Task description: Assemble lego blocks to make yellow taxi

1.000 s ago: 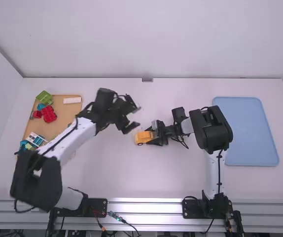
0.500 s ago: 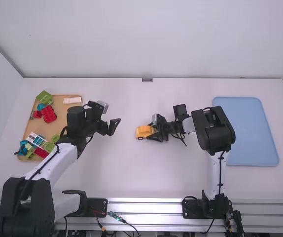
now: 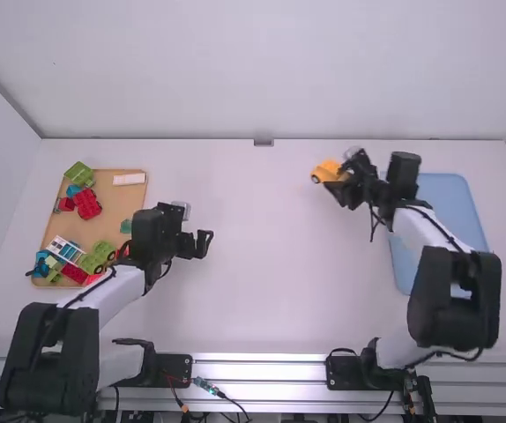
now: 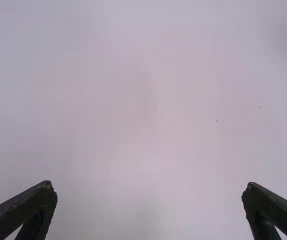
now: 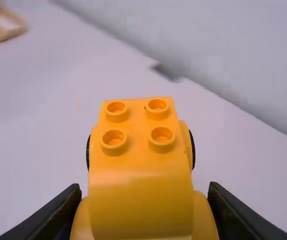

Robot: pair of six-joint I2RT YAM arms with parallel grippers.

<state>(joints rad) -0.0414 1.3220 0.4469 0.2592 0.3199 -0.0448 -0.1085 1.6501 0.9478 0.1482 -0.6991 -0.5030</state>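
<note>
A smooth white table [image 3: 262, 308] meets a pale wall. In the high view, the right gripper [image 3: 338, 179] has carried the yellow taxi [image 3: 325, 171] from mid-table towards the blue tray [image 3: 451, 198], while the left gripper [image 3: 197, 243] has drawn back near the tan tray [image 3: 110, 224] of blocks [image 3: 86, 204]. Delivery looks likely next. In the left wrist view, matt black fingers stand wide apart, holding nothing. In the right wrist view, the fingers clamp the taxi's glossy, rounded plastic body, topped with four hollow studs.
</note>
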